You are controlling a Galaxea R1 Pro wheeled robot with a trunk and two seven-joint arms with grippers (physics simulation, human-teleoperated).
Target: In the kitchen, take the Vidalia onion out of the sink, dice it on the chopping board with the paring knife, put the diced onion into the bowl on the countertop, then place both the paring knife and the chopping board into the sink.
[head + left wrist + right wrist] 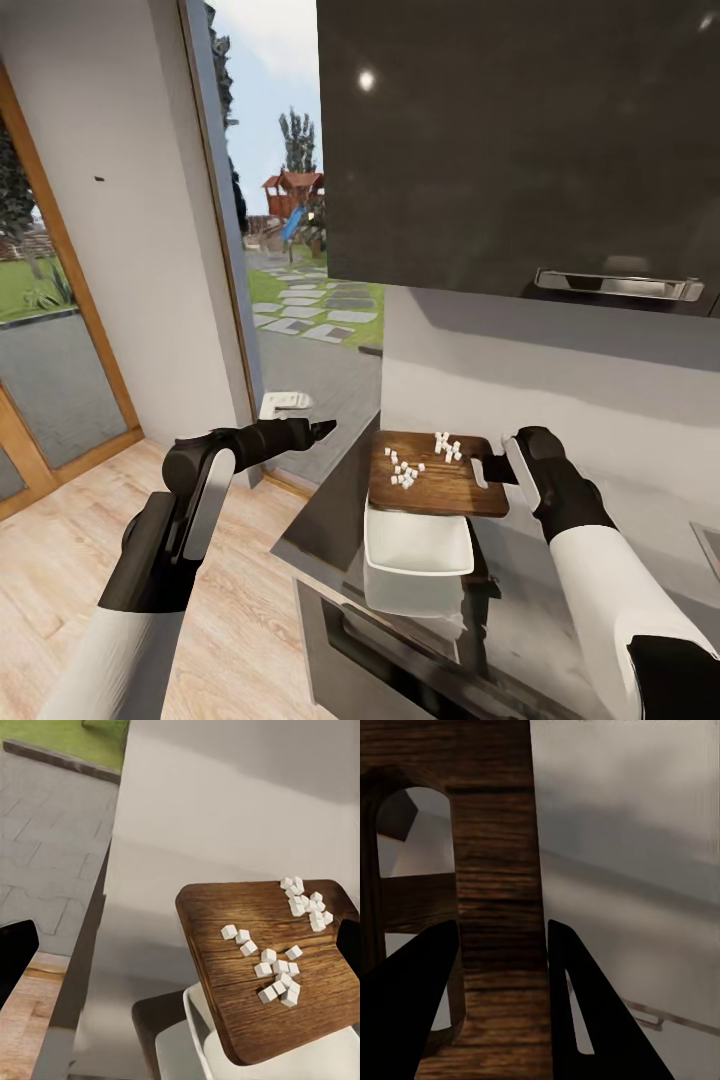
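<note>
Pale wood floor (pixel 250 600), white wall (pixel 120 250), sunlit glass door (pixel 300 280) onto garden.

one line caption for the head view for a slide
Right hand holds the dark brown wooden chopping board, dotted with white onion cubes, above the white square bowl.

Board (pixel 440 473) held over the bowl (pixel 417 556) by right tool (pixel 497 470), clamped on its 3 o'clock handle end; that side blocked by the arm. Diced bits (pixel 406 472) scattered on the board top. Upper cabinet (pixel 520 140) overhangs at 12 o'clock, limiting room above. Tabletop (pixel 325 520) bare at 9 o'clock of the bowl. Left tool (pixel 322 430) off the tabletop edge at 9 o'clock, open air and floor (pixel 250 600) around it.
</note>
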